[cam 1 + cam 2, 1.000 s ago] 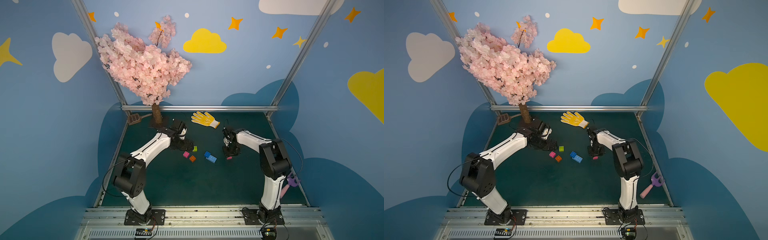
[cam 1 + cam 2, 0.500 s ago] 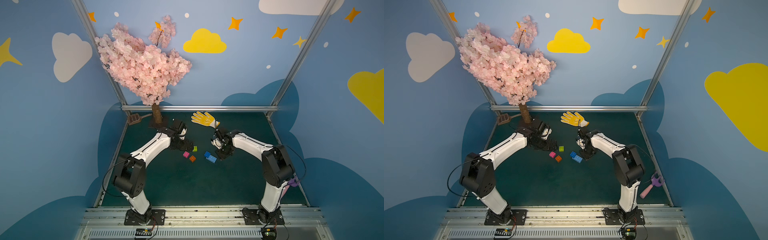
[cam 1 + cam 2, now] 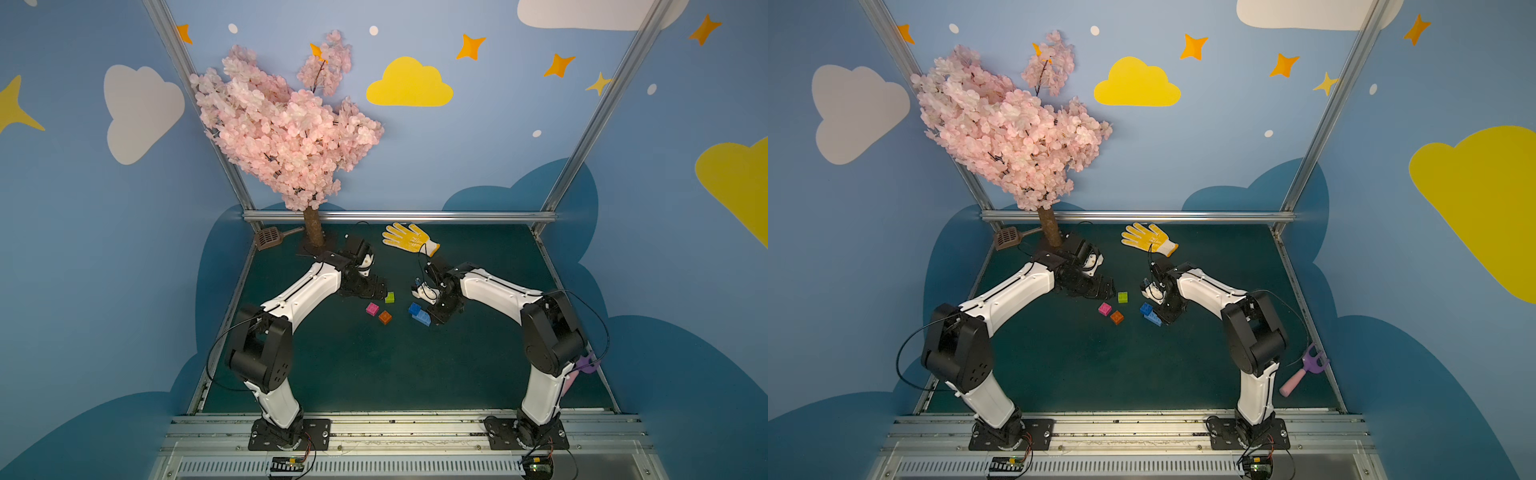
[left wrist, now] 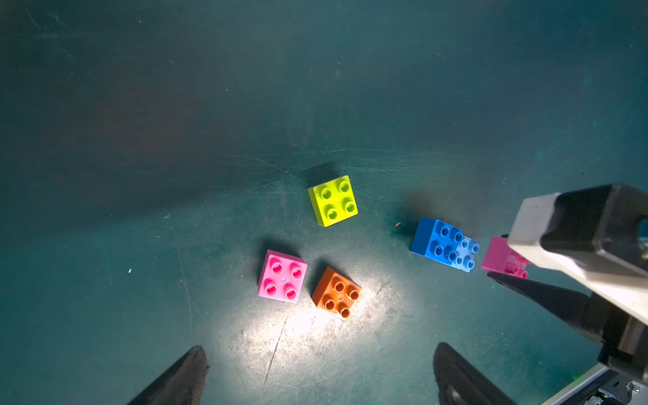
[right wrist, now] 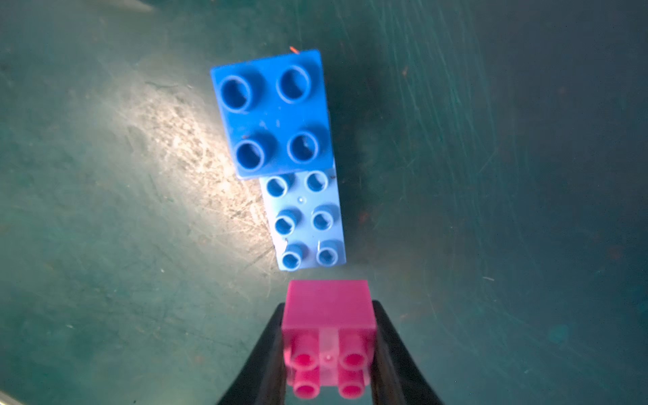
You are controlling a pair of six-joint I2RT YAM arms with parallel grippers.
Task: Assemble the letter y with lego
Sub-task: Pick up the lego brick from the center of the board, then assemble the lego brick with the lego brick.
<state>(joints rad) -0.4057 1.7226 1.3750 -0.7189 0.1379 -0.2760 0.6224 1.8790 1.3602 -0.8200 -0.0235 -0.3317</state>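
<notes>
My right gripper (image 5: 328, 310) is shut on a pink lego brick (image 5: 328, 336), held just off the free end of the light blue brick (image 5: 305, 221). A dark blue brick (image 5: 273, 112) sits joined on that brick's other end. Loose on the mat lie a lime green brick (image 4: 333, 200), a second pink brick (image 4: 282, 276) and an orange brick (image 4: 336, 292). My left gripper (image 4: 321, 350) hangs open and empty near the orange one. In a top view the left gripper (image 3: 376, 291) is beside the green brick (image 3: 390, 297). The letter y does not show.
A yellow glove (image 3: 409, 237) lies at the back of the green mat (image 3: 374, 365). The blossom tree's trunk (image 3: 313, 232) and a brown scoop (image 3: 270, 237) stand at the back left. A pink and purple tool (image 3: 1304, 372) lies by the right edge.
My right arm has swung left with the pink brick, from the right part of the mat to beside the blue bricks. The left arm has not moved.
</notes>
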